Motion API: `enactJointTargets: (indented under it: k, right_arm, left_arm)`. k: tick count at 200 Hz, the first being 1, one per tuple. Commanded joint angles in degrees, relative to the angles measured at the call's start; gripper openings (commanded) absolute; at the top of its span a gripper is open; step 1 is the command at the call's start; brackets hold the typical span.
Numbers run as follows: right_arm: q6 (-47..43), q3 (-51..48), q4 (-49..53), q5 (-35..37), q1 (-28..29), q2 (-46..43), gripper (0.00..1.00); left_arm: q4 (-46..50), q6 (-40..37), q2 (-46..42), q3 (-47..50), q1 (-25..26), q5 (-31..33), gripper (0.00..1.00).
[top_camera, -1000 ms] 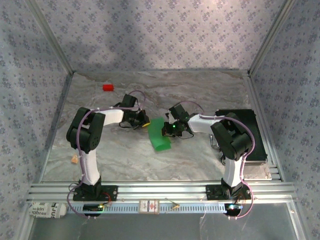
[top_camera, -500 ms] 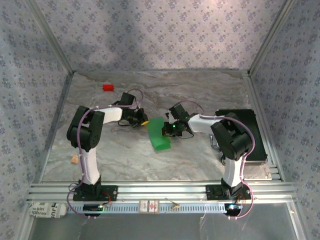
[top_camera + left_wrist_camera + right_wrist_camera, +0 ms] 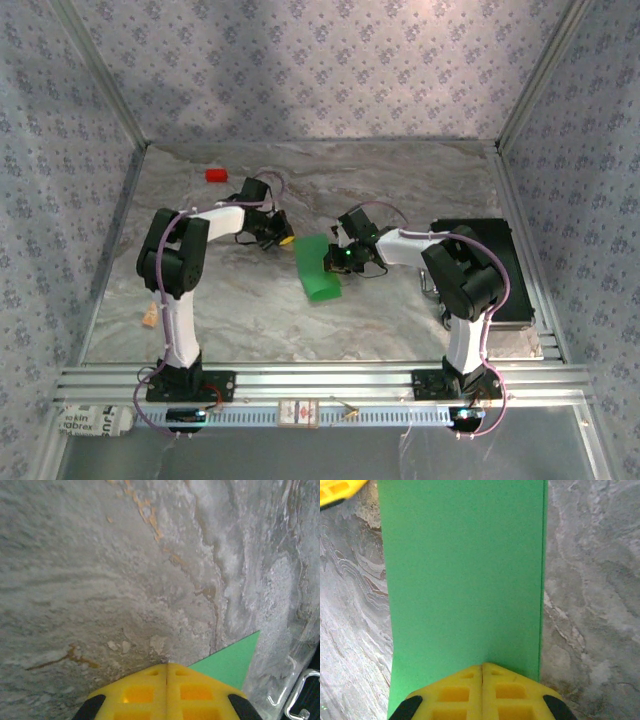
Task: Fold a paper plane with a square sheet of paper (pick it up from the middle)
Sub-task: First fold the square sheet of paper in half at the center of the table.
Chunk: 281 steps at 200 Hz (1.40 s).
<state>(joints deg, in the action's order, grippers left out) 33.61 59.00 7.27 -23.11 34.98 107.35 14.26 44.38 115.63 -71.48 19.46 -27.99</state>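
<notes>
red block [image 3: 216,175]: far left on marble table [image 3: 400,190] | black box [image 3: 490,235]: right edge | tan scrap [image 3: 148,318]: left edge

The green paper [image 3: 465,580] runs off the top of your right wrist view. Its near end is hidden under the right gripper [image 3: 482,666], so you cannot tell if it is pinched or merely pressed. In the left wrist view, the left gripper [image 3: 166,666] hides all but one corner of it, and a metal loop [image 3: 300,695] is cut off at lower right. From above, a tan scrap [image 3: 149,318] is too small to identify.
</notes>
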Motion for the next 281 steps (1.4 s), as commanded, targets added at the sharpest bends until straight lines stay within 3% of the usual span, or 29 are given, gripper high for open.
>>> enactJointTargets:
  k: [1,40,74,132,174,281]
  right_arm:
    - [0.4,-2.8,8.1,3.2,0.0,1.4,0.0]
    - [1.4,-2.9,7.1,3.3,0.2,1.1,0.0]
    - [1.9,-2.8,7.1,3.8,0.2,1.2,0.0]
    - [1.9,-2.5,7.3,4.0,0.2,1.2,0.0]
    - [1.9,-3.2,7.3,4.1,0.2,1.0,0.0]
    - [1.8,-4.0,6.6,4.1,0.1,1.0,0.0]
  left_arm:
    - [2.1,-1.1,0.5,-1.3,-1.9,7.4,0.04]
    - [3.8,-1.8,-3.3,-2.8,-1.7,5.0,0.08]
    - [4.5,-1.4,-9.2,0.0,1.7,4.4,0.08]
    - [-7.3,6.2,-16.6,13.7,8.9,-0.6,0.07]
    - [-15.3,9.9,-16.7,20.6,11.3,-4.7,0.08]
    - [-14.3,5.9,-14.1,27.2,12.1,-2.5,0.07]
